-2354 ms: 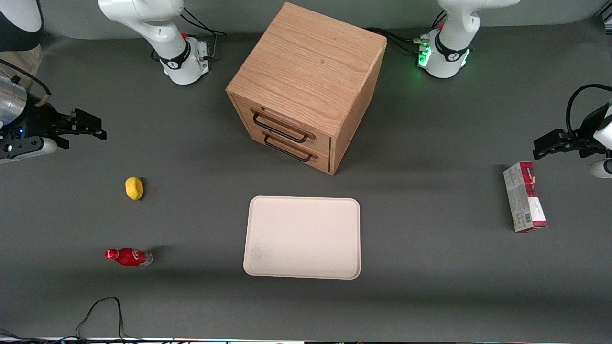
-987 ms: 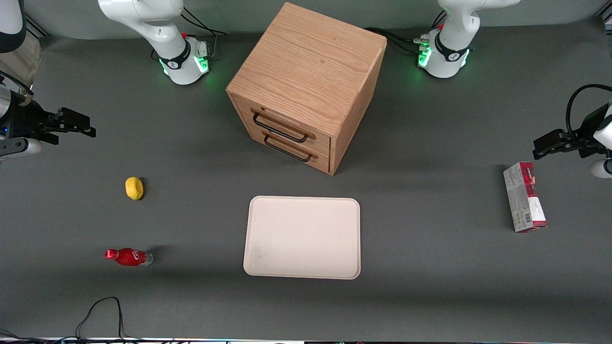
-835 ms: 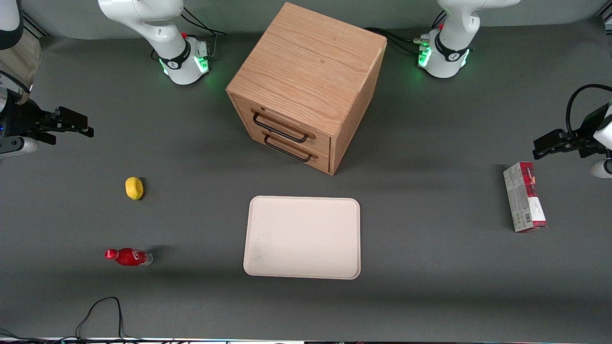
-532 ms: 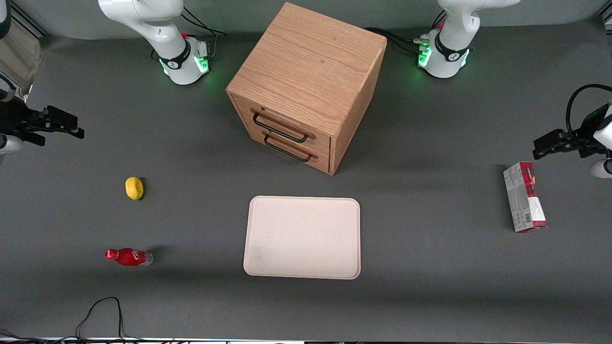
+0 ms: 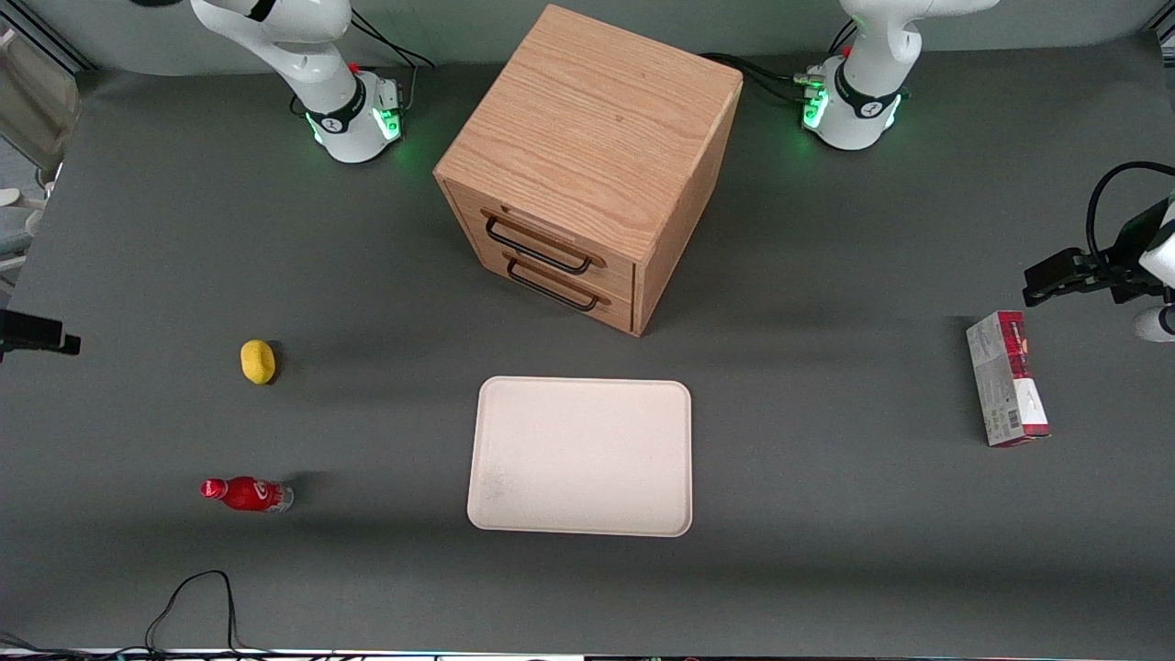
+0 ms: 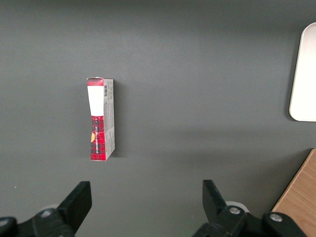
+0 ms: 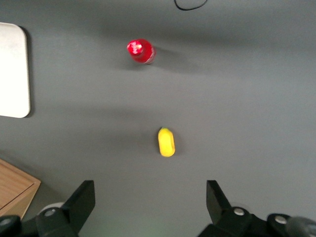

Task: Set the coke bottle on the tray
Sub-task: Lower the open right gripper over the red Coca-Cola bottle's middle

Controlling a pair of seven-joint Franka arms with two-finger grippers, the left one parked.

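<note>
**Front view.** The tray [image 5: 580,456] is shown lying flat on the grey worktop [image 5: 826,569] in the lower centre of the frame, with nothing on it. The coke bottle [image 5: 246,494] is seen on the bare worktop toward the working arm's end, well apart from the tray and at about the same nearness to the camera as the tray's nearer rim. A yellow lemon [image 5: 258,362] is placed farther from the camera than the bottle, apart from it. A wooden drawer cabinet [image 5: 587,165] occupies the upper centre of the frame, above the tray, its two black-handled drawers shut. A red-and-grey carton [image 5: 1007,378] is laid toward the parked arm's end. A black cable [image 5: 193,597] is looped at the bottom edge of the frame. Of the end effector [image 5: 37,332], only a dark tip is visible at the frame's edge at the working arm's end, higher in the frame than the lemon.

**Left wrist view.** The carton [image 6: 101,119] is seen lying alone on the worktop; a corner of the tray [image 6: 303,74] and a corner of the cabinet [image 6: 301,197] are cut off by the frame.

**Right wrist view.** The end effector [image 7: 148,202] is held above the worktop with its two fingers [image 7: 81,202] spread wide and nothing between them. The lemon [image 7: 166,141] is nearest to it; the coke bottle [image 7: 140,51], viewed cap-on and apparently upright, is apart from the lemon. A rounded corner of the tray [image 7: 12,69] and an edge of the cabinet [image 7: 15,190] are also included.
</note>
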